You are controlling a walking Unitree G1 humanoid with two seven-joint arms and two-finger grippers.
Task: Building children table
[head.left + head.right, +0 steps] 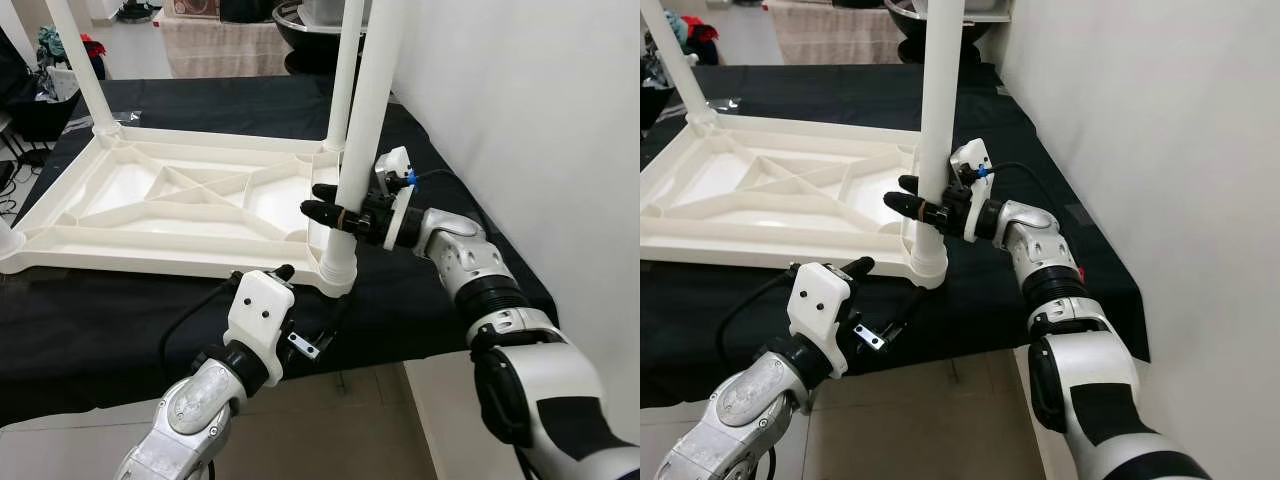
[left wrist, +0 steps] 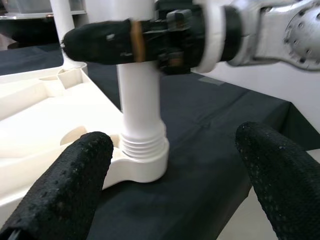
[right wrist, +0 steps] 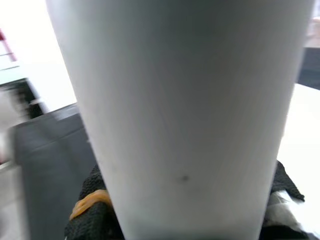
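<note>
A white plastic children's table [image 1: 180,200] lies upside down on a black-covered surface. Its near right leg [image 1: 365,120] stands upright in the threaded corner socket [image 1: 338,268]. My right gripper [image 1: 310,198] is shut on this leg a little above the socket, one black finger on each side; in the right wrist view the leg [image 3: 185,115] sits close between the fingers. My left gripper [image 2: 175,137] is open, low at the front edge and just short of the socket [image 2: 142,155], touching nothing. Neither left fingertip [image 1: 285,270] reaches the table's rim.
Other legs rise at the far right corner [image 1: 345,70] and far left corner [image 1: 85,65]. A white wall [image 1: 520,100] stands close on the right. The black cover [image 1: 100,320] ends at the front, with tiled floor [image 1: 350,420] below. Clutter lies behind.
</note>
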